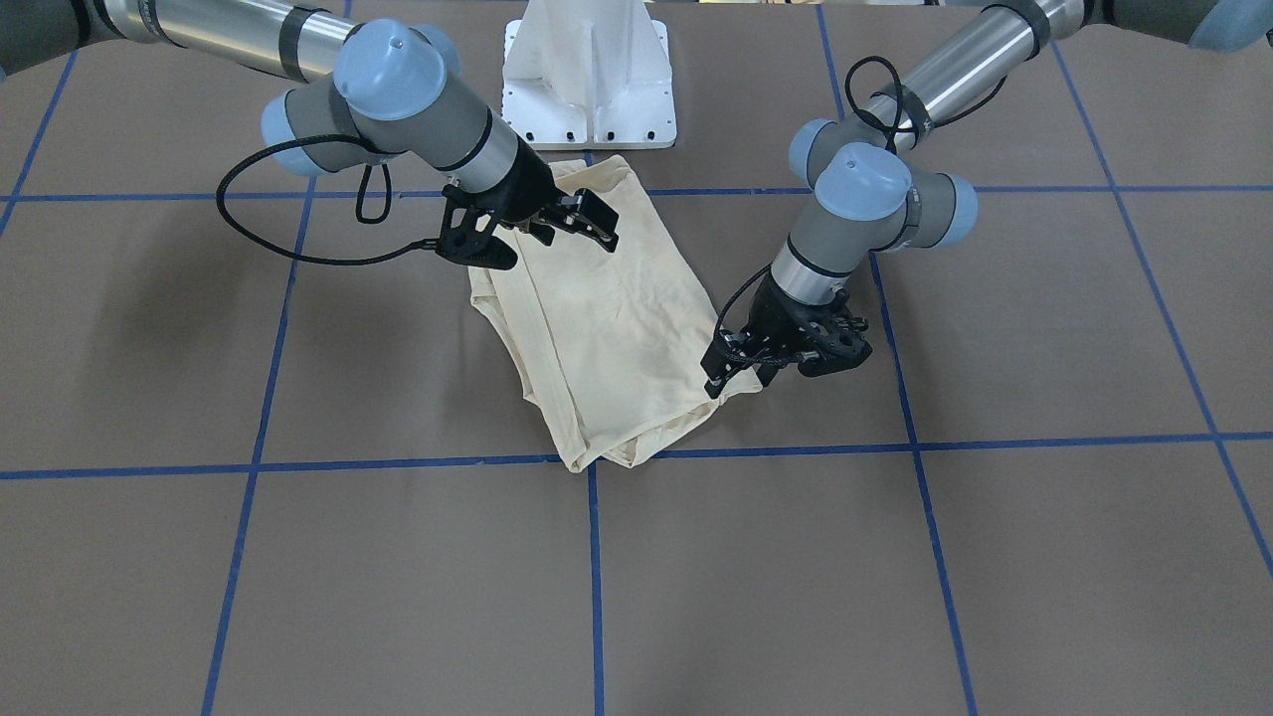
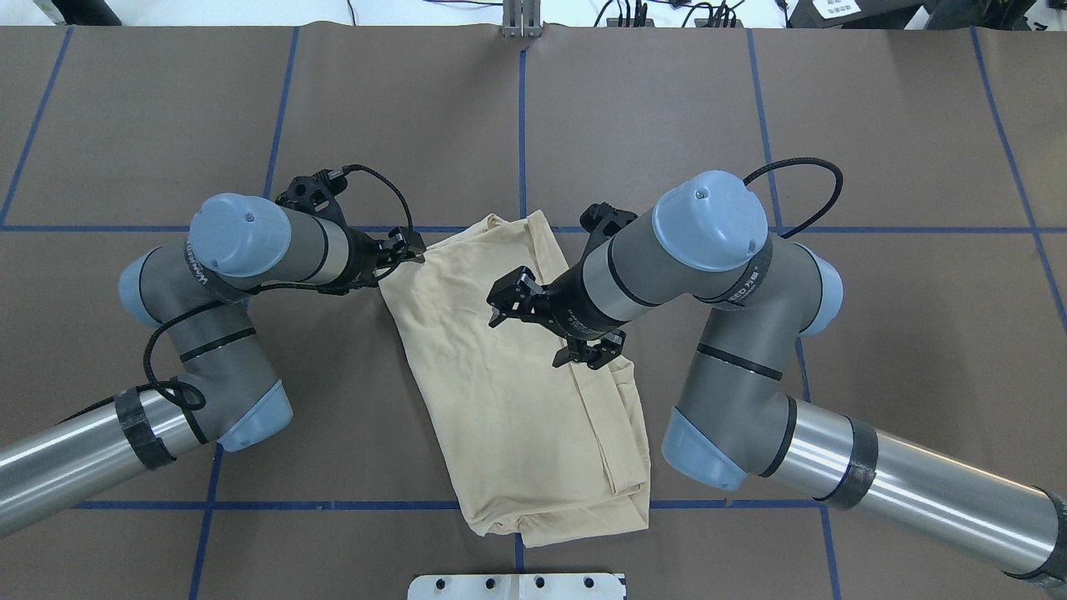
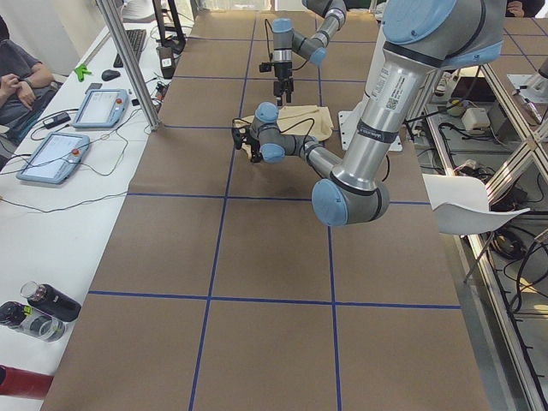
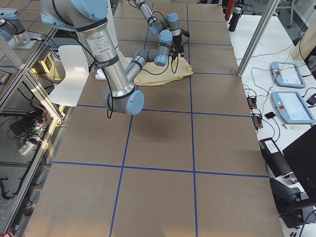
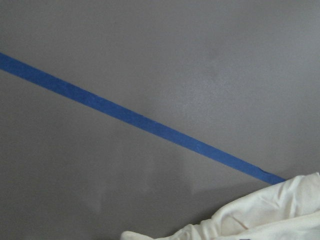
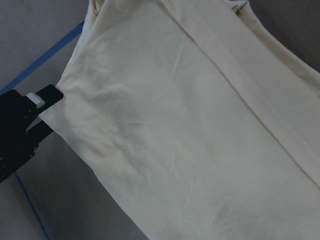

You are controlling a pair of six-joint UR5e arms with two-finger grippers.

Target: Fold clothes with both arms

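The pale cream-yellow shirt lies folded into a long slanted strip on the brown table; its print is hidden. My left gripper is low at the strip's far corner and is closing on the cloth there. In the right wrist view one of its black fingers meets the shirt at that corner. My right gripper is open and empty, hovering above the middle of the shirt. The left wrist view shows only table, blue tape and a shirt edge.
The white pedestal base stands just behind the shirt's near end. Blue tape lines grid the table. Operator tablets and bottles lie on a side bench beyond the table's far edge.
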